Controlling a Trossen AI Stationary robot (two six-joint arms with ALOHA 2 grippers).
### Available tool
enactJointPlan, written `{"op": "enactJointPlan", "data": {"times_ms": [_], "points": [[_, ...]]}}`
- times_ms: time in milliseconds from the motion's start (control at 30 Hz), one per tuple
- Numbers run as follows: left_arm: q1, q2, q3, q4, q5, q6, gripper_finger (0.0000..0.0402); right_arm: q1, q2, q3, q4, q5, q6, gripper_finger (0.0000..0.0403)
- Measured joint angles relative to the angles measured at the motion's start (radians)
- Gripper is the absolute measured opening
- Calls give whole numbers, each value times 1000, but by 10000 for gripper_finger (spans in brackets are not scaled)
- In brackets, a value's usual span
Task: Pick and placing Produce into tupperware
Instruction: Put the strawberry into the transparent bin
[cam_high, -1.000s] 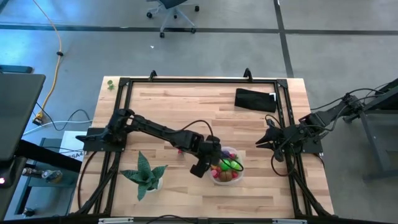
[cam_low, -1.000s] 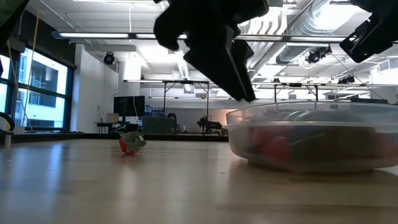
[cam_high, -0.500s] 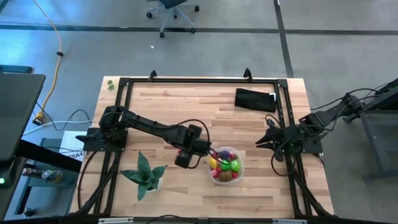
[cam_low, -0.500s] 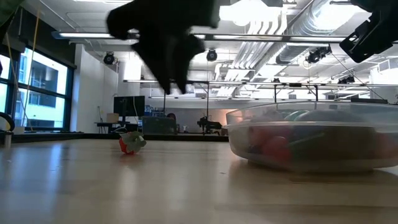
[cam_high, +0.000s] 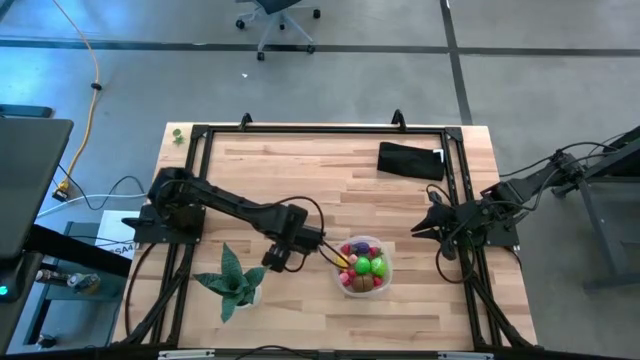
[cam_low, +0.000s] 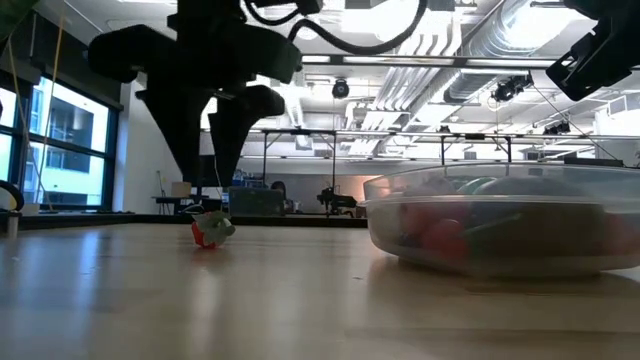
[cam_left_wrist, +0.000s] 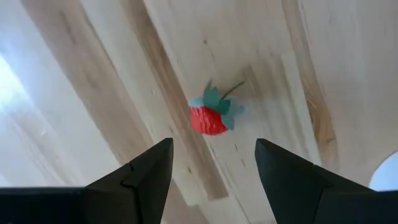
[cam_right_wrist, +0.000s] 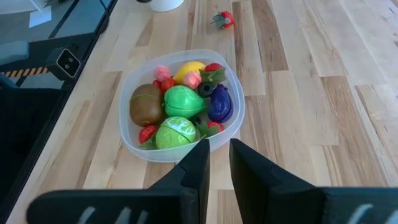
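Strawberry, small red plastic with green leaves (cam_left_wrist: 210, 116), was seen lying on the wooden worktop (cam_high: 330, 180) mid-span, directly beneath the released left tool (cam_left_wrist: 211, 171); the clear round plastic tupperware (cam_right_wrist: 134, 140) stood near. The right tool (cam_right_wrist: 214, 163) was parked, clenched empty.

A red strawberry (cam_left_wrist: 209, 120) with green leaves lies on the pale, wood-grained surface (cam_high: 300, 175). The clear tupperware (cam_right_wrist: 134, 142) holds brown, yellow, purple, pink and red produce (cam_right_wrist: 180, 102), plus 2 bright green pieces. The pouch (cam_high: 411, 160) is black.
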Motion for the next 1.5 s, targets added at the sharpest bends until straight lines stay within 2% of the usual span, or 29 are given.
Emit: {"op": "enactJointPlan", "data": {"times_ms": [367, 600, 800, 933, 1233, 1500], "points": [[35, -67, -168, 179, 137, 268, 218, 0, 0, 0, -1, 0, 0, 51], [69, -69, -180, 204, 155, 432, 218, 0, 0, 0, -8, 0, 0, 51], [103, -69, -180, 204, 169, 506, 218, 0, 0, 0, -11, 0, 0, 51], [112, -69, -180, 209, 189, 537, 218, 0, 0, 0, -11, 0, 0, 51], [113, -68, -183, 237, 158, 539, 218, 0, 0, 0, -11, 0, 0, 51], [113, -67, -254, 317, 157, 513, 218, 0, 0, 0, -13, 0, 0, 51]]}}
